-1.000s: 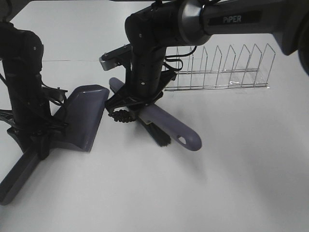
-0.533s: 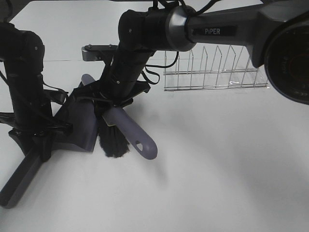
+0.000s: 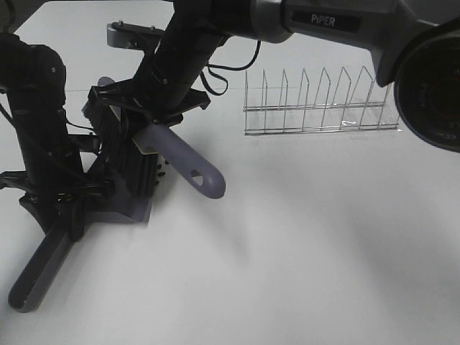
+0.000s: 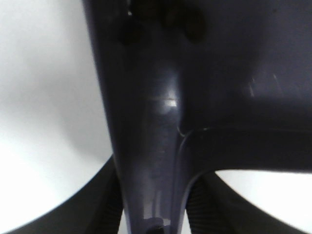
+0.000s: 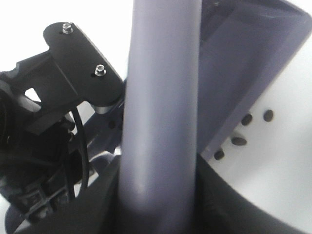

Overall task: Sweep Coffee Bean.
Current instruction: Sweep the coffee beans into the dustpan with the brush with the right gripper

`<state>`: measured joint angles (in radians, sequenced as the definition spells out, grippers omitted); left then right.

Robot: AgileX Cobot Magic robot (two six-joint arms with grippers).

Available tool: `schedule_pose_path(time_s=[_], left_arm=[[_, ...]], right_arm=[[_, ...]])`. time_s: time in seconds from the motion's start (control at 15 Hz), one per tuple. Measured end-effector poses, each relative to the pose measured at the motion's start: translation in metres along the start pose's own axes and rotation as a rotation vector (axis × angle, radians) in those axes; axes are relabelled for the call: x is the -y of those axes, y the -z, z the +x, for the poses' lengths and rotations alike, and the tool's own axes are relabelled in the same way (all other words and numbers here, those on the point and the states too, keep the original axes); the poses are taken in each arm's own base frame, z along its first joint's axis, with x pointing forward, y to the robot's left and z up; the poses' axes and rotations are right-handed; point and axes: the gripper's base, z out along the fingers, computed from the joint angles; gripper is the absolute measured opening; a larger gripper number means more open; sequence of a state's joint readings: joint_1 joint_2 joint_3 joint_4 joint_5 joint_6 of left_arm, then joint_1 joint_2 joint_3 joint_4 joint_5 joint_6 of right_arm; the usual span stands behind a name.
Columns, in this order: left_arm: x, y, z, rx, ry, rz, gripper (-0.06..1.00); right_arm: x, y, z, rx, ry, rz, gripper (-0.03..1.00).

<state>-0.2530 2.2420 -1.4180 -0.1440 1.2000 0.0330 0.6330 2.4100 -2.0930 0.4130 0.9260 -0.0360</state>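
Observation:
My right gripper [image 3: 149, 135] reaches across to the left and is shut on the grey-purple brush handle [image 3: 188, 167], which fills the right wrist view [image 5: 161, 97]. The black bristles [image 3: 129, 154] lie over the grey dustpan [image 3: 133, 210]. My left gripper [image 3: 67, 210] is shut on the dustpan handle [image 3: 39, 269], seen close up in the left wrist view [image 4: 156, 161]. A few coffee beans [image 3: 164, 171] lie on the white table by the pan's right edge. They also show beside the pan wall [image 5: 243, 58] in the right wrist view [image 5: 239, 141]. Most beans are hidden.
A wire dish rack [image 3: 316, 108] stands at the back right. The left arm's black column [image 3: 39, 122] rises just left of the dustpan. The right arm [image 3: 287, 21] spans the top of the view.
The right arm has swept the brush leftward. The bristles moved from the table beside the dustpan to over it, and the bean cluster seen earlier is mostly hidden. The dustpan stays held.

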Motion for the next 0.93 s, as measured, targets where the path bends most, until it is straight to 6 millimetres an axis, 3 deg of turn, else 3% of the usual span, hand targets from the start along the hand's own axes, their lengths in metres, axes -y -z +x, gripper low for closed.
schedule_pose_path(time_s=[0.2, 0.47, 0.53, 0.67, 0.8, 0.93], left_arm=[[0.002, 0.007, 0.002, 0.028, 0.001, 0.008, 0.34], [-0.005, 0.019, 0.003, 0.102, 0.019, 0.034, 0.34], [-0.019, 0.034, 0.009, 0.142, 0.052, 0.043, 0.34], [-0.034, 0.041, 0.019, 0.154, 0.073, 0.009, 0.34], [-0.041, 0.034, 0.025, 0.124, 0.088, -0.066, 0.34], [-0.041, 0.032, 0.026, 0.112, 0.086, -0.111, 0.34]], right_arm=[[0.013, 0.025, -0.007, -0.027, -0.015, 0.008, 0.31], [0.034, 0.073, -0.011, -0.054, -0.006, 0.087, 0.31], [0.038, 0.104, -0.011, -0.054, 0.023, 0.155, 0.31], [0.037, 0.127, -0.013, -0.033, 0.056, 0.218, 0.31], [0.039, 0.131, -0.014, -0.027, 0.07, 0.252, 0.31], [0.047, 0.117, -0.012, -0.059, 0.068, 0.271, 0.31]])
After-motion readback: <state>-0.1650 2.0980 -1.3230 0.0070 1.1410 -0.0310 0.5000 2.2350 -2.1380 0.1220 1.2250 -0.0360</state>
